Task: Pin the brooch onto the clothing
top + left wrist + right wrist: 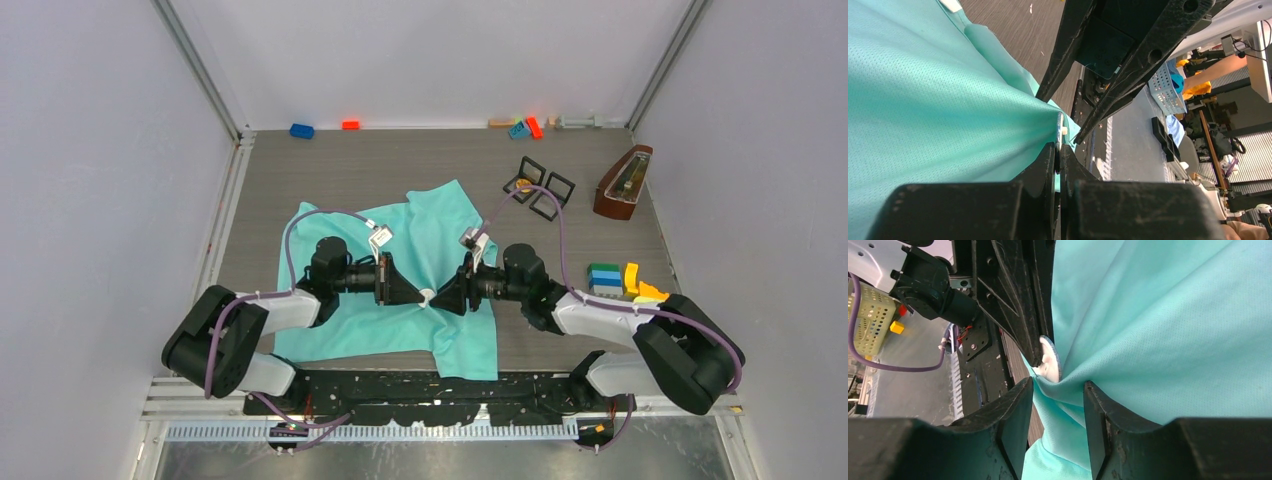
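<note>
Left gripper is pinched tight on the edge of the white brooch, pressing it against a raised fold of the clothing, mid-shirt on the worktop. Right gripper stands partly parted, straddling that fold from the opposite side. Pin fastening not visible; judged mid-attachment, with fastening, release and check left.

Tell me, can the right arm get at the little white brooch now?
Probably yes: the right gripper sits open just short of the brooch, with only a fold of the clothing between.
</note>
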